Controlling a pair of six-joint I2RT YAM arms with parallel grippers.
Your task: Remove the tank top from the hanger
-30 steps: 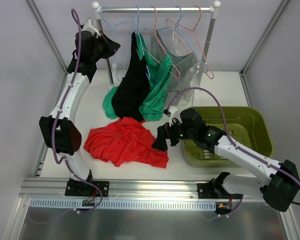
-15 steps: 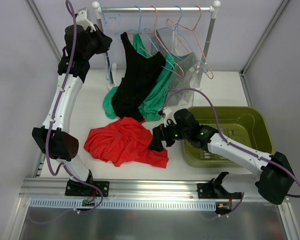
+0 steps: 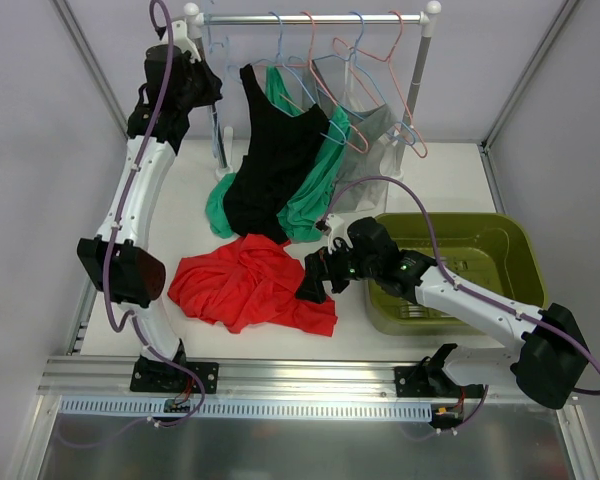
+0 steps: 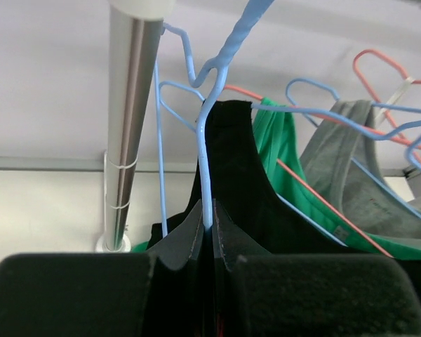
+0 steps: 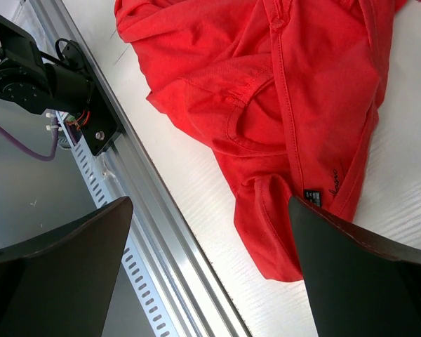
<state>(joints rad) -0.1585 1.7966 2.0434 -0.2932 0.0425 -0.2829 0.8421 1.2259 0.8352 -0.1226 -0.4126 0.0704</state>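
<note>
my left tool (image 4: pixel 210 230), clamped on the blue hanger (image 4: pixel 205 140), has swung it toward the rail's (image 3: pixel 310 18) left end. the black tank top (image 3: pixel 270 160) now hangs spread below the rail, not yet off the hanger. my right tool (image 3: pixel 315 282) waits, jaws apart, well in front of the rail.

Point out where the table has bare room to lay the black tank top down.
Bare table lies behind the green bin, right of the rack post, and at back left between the left arm and the draped green top. The centre is crowded: red top, black tank top.
</note>
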